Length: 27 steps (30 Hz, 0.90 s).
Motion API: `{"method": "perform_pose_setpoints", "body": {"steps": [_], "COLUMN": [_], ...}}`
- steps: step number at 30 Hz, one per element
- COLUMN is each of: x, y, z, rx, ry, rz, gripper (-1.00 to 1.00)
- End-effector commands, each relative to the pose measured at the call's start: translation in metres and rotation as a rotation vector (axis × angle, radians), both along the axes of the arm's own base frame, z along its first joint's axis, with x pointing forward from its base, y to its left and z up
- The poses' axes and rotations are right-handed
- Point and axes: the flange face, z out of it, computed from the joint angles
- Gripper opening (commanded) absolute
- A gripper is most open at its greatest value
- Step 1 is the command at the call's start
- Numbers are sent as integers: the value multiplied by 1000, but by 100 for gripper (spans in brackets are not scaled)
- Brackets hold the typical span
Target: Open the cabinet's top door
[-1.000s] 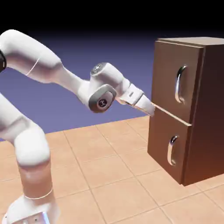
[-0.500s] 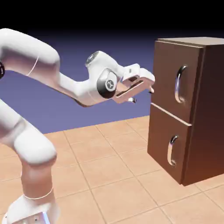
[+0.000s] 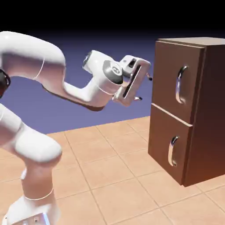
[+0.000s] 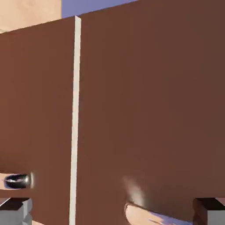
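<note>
Moved since earlier: hand [image 3: 145,87] has risen from level with the seam between the doors to beside the upper part of the cabinet [image 3: 211,110], and has rolled so its fingers stand one above the other.
Hand state: fingers spread wide, nothing between them, touching nothing.
Hand pose: pointing toward the cabinet's front, near it but apart, short of the handle.
Arm pose: wrist bent sharply, forearm running back and up to the upper left.
Top door: top door [image 3: 173,81] shut, flush with the cabinet; its long curved top handle [image 3: 179,84] upright on the panel.
Hand view: brown wood fills the frame, a pale seam [image 4: 74,118] running through it; silver handle ends show at the bottom.
Lower door: lower door [image 3: 165,147] shut, small handle [image 3: 172,150] below.
Doing it well: I'd say carry the open fingers across to straddle the top handle mid-length, close squarely, then pull along the door's swing, not straight out.
</note>
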Motion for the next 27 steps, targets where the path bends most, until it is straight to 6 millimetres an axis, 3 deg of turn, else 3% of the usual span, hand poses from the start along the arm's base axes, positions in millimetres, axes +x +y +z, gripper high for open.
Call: {"method": "perform_pose_setpoints", "body": {"steps": [1,14,27], "x": [1,18,51], "y": [-1,-25,-55], "z": [0,-6,-27], "rx": [-42,-591,-1152], "ry": [-13,-192,-373], "rz": [19,224,355], "gripper": [0,0,0]}}
